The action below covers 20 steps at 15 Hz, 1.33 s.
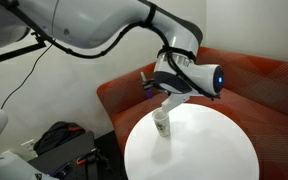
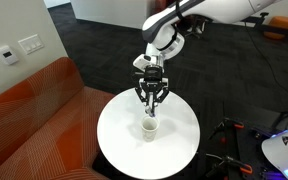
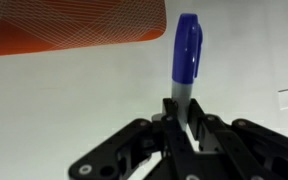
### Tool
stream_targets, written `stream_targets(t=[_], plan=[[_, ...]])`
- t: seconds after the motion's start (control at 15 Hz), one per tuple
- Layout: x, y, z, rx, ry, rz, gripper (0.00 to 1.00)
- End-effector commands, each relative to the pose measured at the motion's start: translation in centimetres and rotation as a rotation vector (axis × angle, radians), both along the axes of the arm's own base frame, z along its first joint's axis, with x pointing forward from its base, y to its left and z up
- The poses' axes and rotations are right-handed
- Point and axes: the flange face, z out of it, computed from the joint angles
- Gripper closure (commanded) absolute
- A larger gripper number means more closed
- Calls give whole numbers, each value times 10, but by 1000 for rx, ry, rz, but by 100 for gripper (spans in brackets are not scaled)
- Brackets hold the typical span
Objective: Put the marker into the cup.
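In the wrist view my gripper [image 3: 184, 112] is shut on the blue marker [image 3: 187, 45]. It grips the marker's lighter grey end, and the blue body sticks out past the fingertips. In both exterior views the gripper [image 2: 152, 98] [image 1: 170, 100] points mostly sideways, well above the small white paper cup [image 2: 150, 127] [image 1: 162, 123]. The cup stands upright on the round white table [image 2: 179, 140]. The cup is out of the wrist view, and the marker is small but visible in the exterior views.
An orange-red sofa [image 1: 254, 85] [image 2: 29, 120] curves around the far side of the table [image 1: 214, 150] and shows in the wrist view [image 3: 74, 25]. Dark bags and equipment [image 1: 69, 145] lie on the floor beside the table. Black gear [image 2: 234, 150] sits near the table's other edge.
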Motion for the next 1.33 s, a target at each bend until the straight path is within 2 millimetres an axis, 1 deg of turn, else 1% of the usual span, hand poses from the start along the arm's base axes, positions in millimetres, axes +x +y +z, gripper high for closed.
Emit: stream_targets(t=[0.0,0.27,0.6,1.0,1.27], plan=[[11,-10,-4,55,-61,31,95],[17,-16,-16,55,-78,29,95],[19,-20,-33,56,-61,20,95],[13,-32,-56,65,-30,-11,95],[9,-39,-65,76,-14,-33,95]])
